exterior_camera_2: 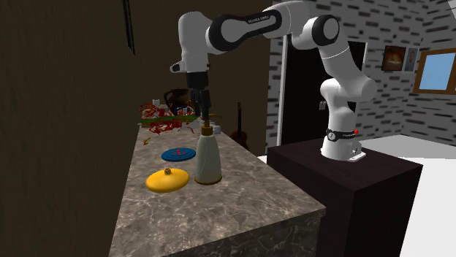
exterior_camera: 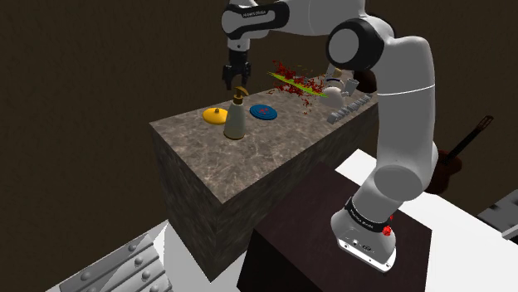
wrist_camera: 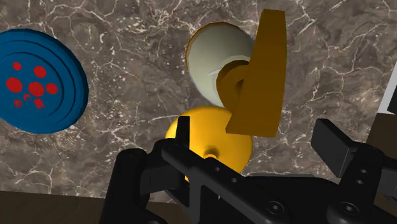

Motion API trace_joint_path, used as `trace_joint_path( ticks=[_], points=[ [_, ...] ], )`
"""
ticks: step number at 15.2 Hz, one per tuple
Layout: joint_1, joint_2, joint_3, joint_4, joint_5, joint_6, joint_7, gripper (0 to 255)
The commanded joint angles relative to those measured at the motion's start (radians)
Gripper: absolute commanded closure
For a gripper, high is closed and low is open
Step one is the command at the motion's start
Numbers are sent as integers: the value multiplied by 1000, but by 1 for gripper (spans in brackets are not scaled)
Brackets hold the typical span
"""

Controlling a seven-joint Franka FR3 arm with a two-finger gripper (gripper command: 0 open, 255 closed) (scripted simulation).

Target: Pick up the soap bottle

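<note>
I hold the black two-finger gripper (exterior_camera: 232, 81), fingers apart and empty, just above the upright cream soap bottle with ochre pump (exterior_camera: 235, 119), which stands on the marbled stone counter (exterior_camera: 249, 166), long axis vertical beneath it

I see the bottle (exterior_camera: 235, 120) standing upright on the counter (exterior_camera: 249, 166) just below me. It has a pale cream body and a mustard pump head, and sits just beside the yellow dish (exterior_camera: 216, 115).
</note>
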Motion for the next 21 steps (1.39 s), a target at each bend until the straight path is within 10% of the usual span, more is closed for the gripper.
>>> trace_joint_path(
  ticks=[1, 4, 5, 21],
  points=[
    [0, 4, 0, -20, 0, 24, -1, 0],
    [0, 9, 0, -34, 1, 43, -1, 0],
    [-1, 7, 0, -38, 1, 45, -3, 255],
    [-1, -7, -1, 35, -1, -42, 0, 255]
  ],
)
